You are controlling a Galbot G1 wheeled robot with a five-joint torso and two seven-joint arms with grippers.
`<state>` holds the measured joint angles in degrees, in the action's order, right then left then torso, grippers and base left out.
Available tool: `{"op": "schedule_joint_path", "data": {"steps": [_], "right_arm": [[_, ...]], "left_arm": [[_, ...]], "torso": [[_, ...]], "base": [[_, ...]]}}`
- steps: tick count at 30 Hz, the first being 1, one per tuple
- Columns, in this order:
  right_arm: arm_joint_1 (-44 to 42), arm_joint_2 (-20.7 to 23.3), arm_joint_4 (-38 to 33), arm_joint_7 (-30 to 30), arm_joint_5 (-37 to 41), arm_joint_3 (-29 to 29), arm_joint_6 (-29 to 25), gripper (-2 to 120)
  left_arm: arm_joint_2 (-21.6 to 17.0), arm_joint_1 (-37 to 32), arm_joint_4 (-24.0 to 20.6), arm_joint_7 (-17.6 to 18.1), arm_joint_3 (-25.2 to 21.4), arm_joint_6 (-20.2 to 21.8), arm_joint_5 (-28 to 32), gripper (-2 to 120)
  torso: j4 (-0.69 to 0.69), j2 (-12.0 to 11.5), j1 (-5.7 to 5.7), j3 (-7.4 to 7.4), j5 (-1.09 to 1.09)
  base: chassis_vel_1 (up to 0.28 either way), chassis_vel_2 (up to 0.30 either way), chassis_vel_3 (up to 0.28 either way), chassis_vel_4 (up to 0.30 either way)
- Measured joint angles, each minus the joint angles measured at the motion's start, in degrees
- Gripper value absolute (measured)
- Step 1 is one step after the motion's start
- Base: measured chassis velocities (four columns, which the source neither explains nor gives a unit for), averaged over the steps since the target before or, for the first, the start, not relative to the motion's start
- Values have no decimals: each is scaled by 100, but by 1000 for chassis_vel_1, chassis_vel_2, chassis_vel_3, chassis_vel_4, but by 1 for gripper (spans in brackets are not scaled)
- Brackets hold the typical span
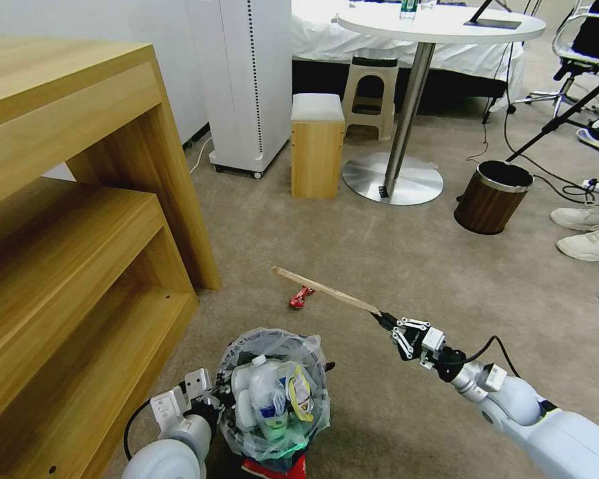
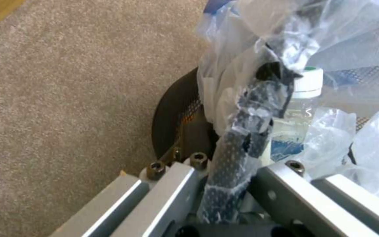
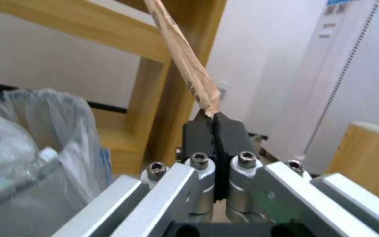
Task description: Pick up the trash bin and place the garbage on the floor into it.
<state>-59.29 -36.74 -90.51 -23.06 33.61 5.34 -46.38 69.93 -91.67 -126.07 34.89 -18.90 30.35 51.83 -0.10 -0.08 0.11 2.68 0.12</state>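
Note:
The trash bin (image 1: 273, 399), a round dark wire bin with a crinkly clear liner, is held off the beige floor (image 1: 379, 246) at the lower middle of the head view. My left gripper (image 1: 214, 398) is shut on its rim (image 2: 238, 144), liner pinched in. Bottles and wrappers fill it. My right gripper (image 1: 383, 319) is shut on one end of a long folded strip of printed brown paper, held in the air to the right of and beyond the bin. The strip (image 3: 185, 62) juts from the closed black pads (image 3: 231, 135). A red wrapper (image 1: 301, 297) lies on the floor under the strip.
A wooden shelf unit (image 1: 66, 219) stands close on the left. Ahead are a white appliance (image 1: 246, 80), a wooden box stool (image 1: 317, 143), a round table's base (image 1: 393, 176), a brown bin with a silver rim (image 1: 492, 196), cables, a tripod leg and a person's shoes (image 1: 589, 229).

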Motion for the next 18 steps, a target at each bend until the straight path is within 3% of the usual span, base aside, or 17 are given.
{"op": "schedule_joint_path", "data": {"steps": [18], "right_arm": [[715,101,-254,-133,210,1062,10,0]], "left_arm": [[-265,29,-90,79,42,39,167,0]], "torso": [[0,0,0,0,0]], "base": [[0,0,0,0]]}}
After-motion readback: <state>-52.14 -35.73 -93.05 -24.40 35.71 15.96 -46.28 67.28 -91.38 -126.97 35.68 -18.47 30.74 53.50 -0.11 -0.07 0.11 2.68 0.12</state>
